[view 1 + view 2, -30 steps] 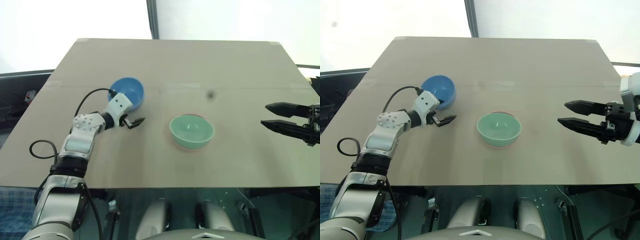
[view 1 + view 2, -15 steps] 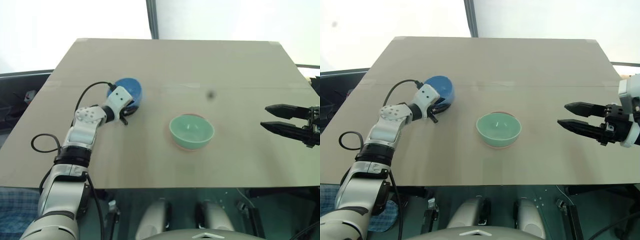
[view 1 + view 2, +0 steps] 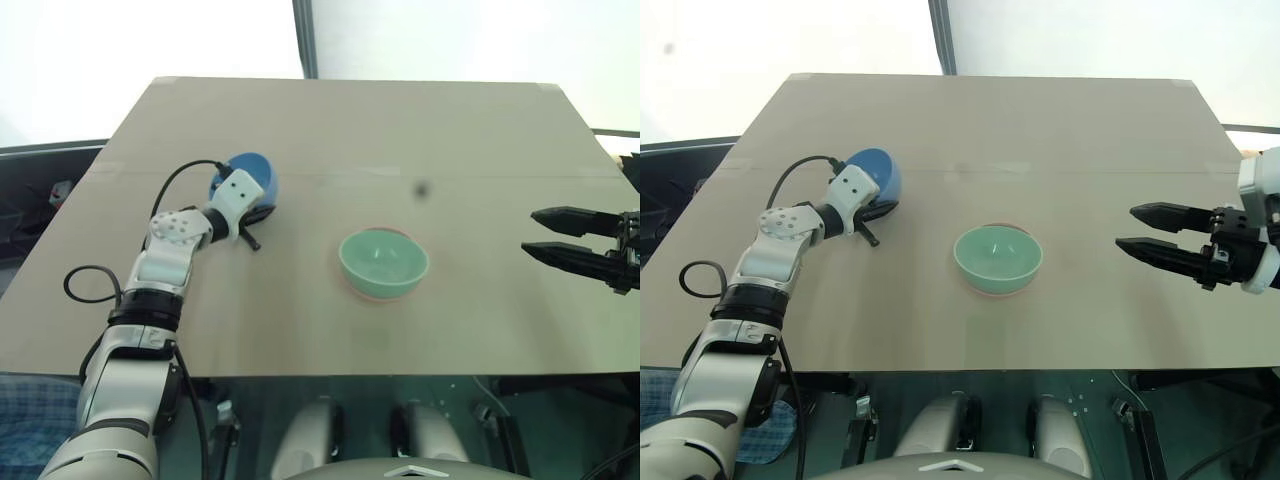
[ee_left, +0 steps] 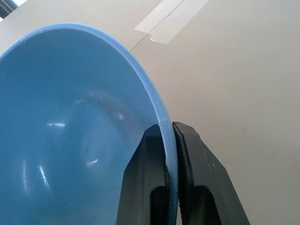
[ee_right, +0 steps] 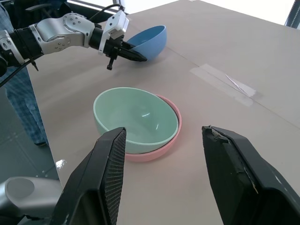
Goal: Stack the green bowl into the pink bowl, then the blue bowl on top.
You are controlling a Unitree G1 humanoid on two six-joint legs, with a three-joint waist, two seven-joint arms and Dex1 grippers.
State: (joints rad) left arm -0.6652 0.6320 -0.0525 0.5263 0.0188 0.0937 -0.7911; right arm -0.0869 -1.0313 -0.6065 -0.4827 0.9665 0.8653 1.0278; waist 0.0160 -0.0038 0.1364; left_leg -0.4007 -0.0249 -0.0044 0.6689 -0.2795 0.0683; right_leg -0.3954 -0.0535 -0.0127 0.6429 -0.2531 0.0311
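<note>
The blue bowl [image 3: 250, 172] sits tilted at the table's left, and my left gripper [image 4: 168, 125] is shut on its near rim, one finger inside and one outside. The green bowl [image 3: 383, 262] rests upright inside the pink bowl [image 5: 164, 149] at the table's middle; of the pink one I see just a strip of rim under the green. My right gripper [image 3: 530, 232] hovers open at the right edge, well clear of the stacked pair, with nothing between its fingers.
The tan table [image 3: 400, 130] has bare room between the blue bowl and the stacked pair and behind them. A strip of clear tape [image 5: 225, 82] crosses its surface. The table's edges drop off at the left, right and front.
My left gripper went from open beside the blue bowl to shut on its rim, and the bowl has tipped up. The right gripper and the green-in-pink pair have stayed put.
</note>
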